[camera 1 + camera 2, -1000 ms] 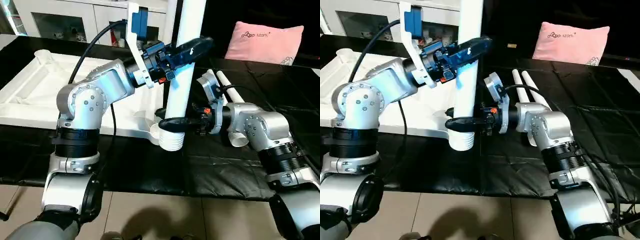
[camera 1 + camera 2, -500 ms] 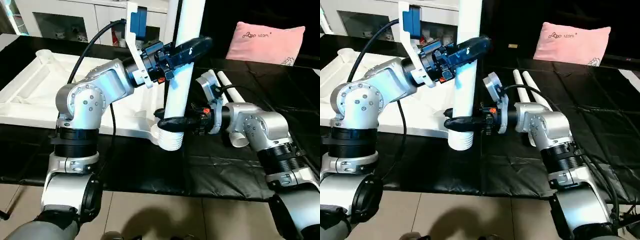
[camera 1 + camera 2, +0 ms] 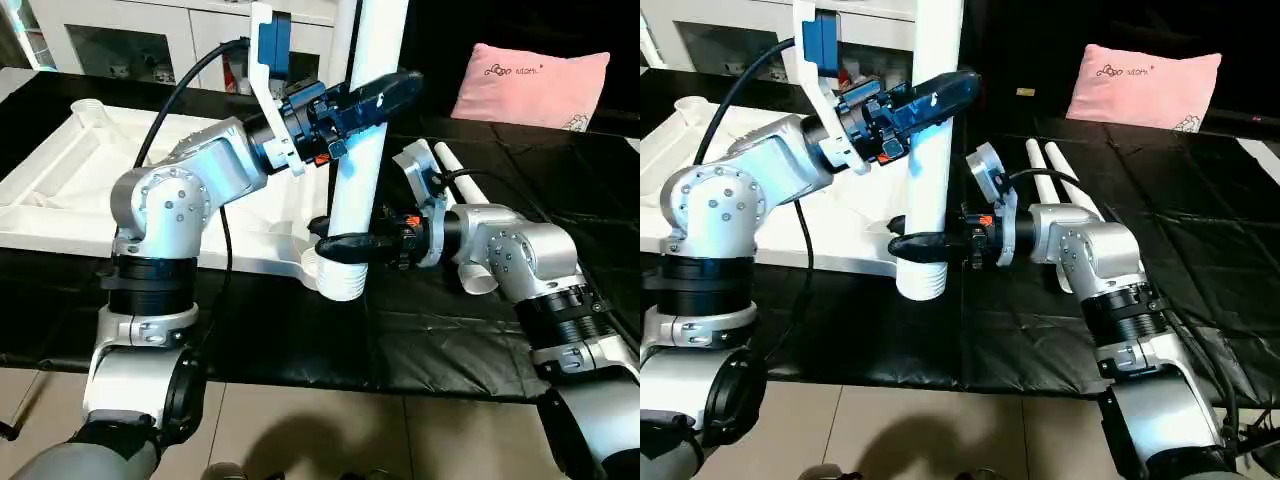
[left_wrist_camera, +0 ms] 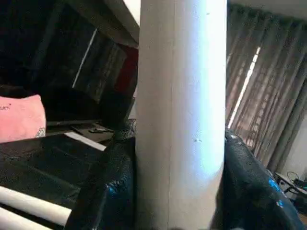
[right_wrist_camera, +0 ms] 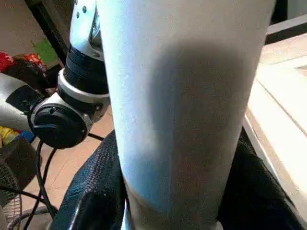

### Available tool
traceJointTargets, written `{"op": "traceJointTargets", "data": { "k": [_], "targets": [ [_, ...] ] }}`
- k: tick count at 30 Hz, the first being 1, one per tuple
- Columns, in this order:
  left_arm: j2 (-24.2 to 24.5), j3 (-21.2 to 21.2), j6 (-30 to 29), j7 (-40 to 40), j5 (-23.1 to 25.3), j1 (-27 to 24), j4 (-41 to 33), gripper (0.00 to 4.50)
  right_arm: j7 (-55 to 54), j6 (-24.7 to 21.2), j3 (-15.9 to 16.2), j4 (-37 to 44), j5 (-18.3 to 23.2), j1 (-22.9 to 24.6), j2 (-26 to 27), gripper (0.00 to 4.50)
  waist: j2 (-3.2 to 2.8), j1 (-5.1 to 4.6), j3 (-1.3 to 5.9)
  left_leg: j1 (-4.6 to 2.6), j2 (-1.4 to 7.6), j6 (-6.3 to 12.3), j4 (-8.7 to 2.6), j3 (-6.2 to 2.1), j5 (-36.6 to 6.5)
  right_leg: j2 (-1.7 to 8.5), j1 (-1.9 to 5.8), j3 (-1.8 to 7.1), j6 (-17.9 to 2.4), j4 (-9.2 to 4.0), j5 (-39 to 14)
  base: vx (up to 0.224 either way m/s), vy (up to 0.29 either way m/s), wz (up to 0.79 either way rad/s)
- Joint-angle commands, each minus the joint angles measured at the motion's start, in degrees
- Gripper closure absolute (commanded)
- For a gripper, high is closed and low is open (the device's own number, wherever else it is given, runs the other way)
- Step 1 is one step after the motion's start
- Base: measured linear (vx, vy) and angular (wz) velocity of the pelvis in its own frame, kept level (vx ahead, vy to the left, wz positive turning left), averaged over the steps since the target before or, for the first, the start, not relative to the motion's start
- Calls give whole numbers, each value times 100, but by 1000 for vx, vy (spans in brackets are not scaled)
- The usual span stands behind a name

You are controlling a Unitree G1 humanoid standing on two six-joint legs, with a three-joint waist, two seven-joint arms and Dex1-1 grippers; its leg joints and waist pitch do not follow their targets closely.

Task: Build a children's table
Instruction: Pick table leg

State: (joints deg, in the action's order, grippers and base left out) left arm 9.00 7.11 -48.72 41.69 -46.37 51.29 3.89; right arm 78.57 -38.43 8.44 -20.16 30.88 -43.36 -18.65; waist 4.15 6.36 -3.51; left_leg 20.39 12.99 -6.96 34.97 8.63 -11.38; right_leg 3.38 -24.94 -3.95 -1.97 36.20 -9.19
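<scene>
Both grippers are clamped on the same upright tube leg (image 3: 358,150). High up, the left gripper (image 3: 372,98) has its black fingers (image 4: 110,191) wrapped around the leg from either side. Lower down, just above the ribbed end of the leg, the right gripper (image 3: 345,245) pinches it, a finger (image 5: 91,191) on each flank of the tube.

Two holds at two heights make sense to me: the upper one keeps the long leg from tipping, while the lower one steers its foot. That foot sits right at the near corner socket (image 3: 312,262) of the white table top (image 3: 60,190), which lies upside down on the black cloth (image 3: 420,340) with its ribbed underside up. Whether the leg's end is seated in the socket or only resting at its mouth, I cannot tell from here; the ribbed end looks to hang just over the table's near edge.

Beyond the right gripper, on the far side of its forearm, two more legs (image 3: 1055,175) lie flat on the cloth, side by side, waiting their turn. A pink pillow (image 3: 530,85) sits well behind them.
</scene>
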Motion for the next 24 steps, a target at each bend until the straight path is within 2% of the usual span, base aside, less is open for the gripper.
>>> {"op": "traceJointTargets", "data": {
  "k": [1, 5, 8, 10, 15, 18, 19, 22, 24],
  "targets": [
    [-155, -58, -190, 463, -659, 88, -499, 203, -133, -37, -13, -174, -108, 42, -25, 252, -15, 6, 486, 57, -61, 161, -304, 122, -114, 313, 528, 222, -1168, -317, -474, 0, 0, 0],
    [-134, -118, -249, 594, -728, 34, -622, 183, -203, 17, -53, -202, -113, 43, 13, 252, -6, -1, 483, 55, -61, 159, -306, 125, -147, 309, 522, 219, -1178, -318, -520, 0, 0, 0],
    [-185, -71, -297, 478, -730, 1, -541, 145, -295, 63, -112, -223, -98, 49, 74, 252, -3, -3, 471, 54, -66, 145, -312, 127, -210, 310, 519, 220, -1050, -355, -797, 0, 0, 0],
    [-235, 11, -276, 353, -735, -10, -441, 127, -362, 82, -157, -227, -78, 60, 116, 252, -8, -1, 474, 51, -60, 136, -312, 127, -176, 311, 510, 221, -1025, -355, -800, 0, 0, 0],
    [-483, 331, -52, -60, -815, -14, -218, 90, -631, 153, -305, -258, -39, 92, 249, 252, 5, 7, 473, 62, -70, 117, -310, 129, -190, 305, 512, 218, -1021, -363, -812, 0, 0, 0],
    [-736, 655, 126, -587, -835, 33, 100, 63, -985, 182, -482, -385, -17, 49, 399, 252, 13, 5, 479, 69, -88, 122, -303, 133, -164, 299, 517, 215, -974, -382, -837, 0, 0, 0],
    [-825, 786, 178, -710, -892, 29, 194, 53, -1111, 193, -577, -404, 29, 42, 472, 252, -5, 4, 480, 69, -85, 114, -305, 129, -170, 299, 517, 218, -978, -372, -842, 0, 0, 0],
    [-949, 993, 243, -851, -1030, 12, 276, 31, -1256, 275, -689, -360, 76, 71, 571, 252, 0, 11, 488, 66, -87, 134, -308, 126, -164, 293, 518, 211, -942, -382, -867, 0, 0, 0],
    [-1082, 1224, 351, -1065, -1234, 33, 331, 16, -1435, 408, -782, -286, 91, 121, 674, 252, 12, 14, 489, 75, -82, 135, -307, 127, -96, 300, 523, 218, -1002, -358, -710, 0, 0, 0]
  ]
}}
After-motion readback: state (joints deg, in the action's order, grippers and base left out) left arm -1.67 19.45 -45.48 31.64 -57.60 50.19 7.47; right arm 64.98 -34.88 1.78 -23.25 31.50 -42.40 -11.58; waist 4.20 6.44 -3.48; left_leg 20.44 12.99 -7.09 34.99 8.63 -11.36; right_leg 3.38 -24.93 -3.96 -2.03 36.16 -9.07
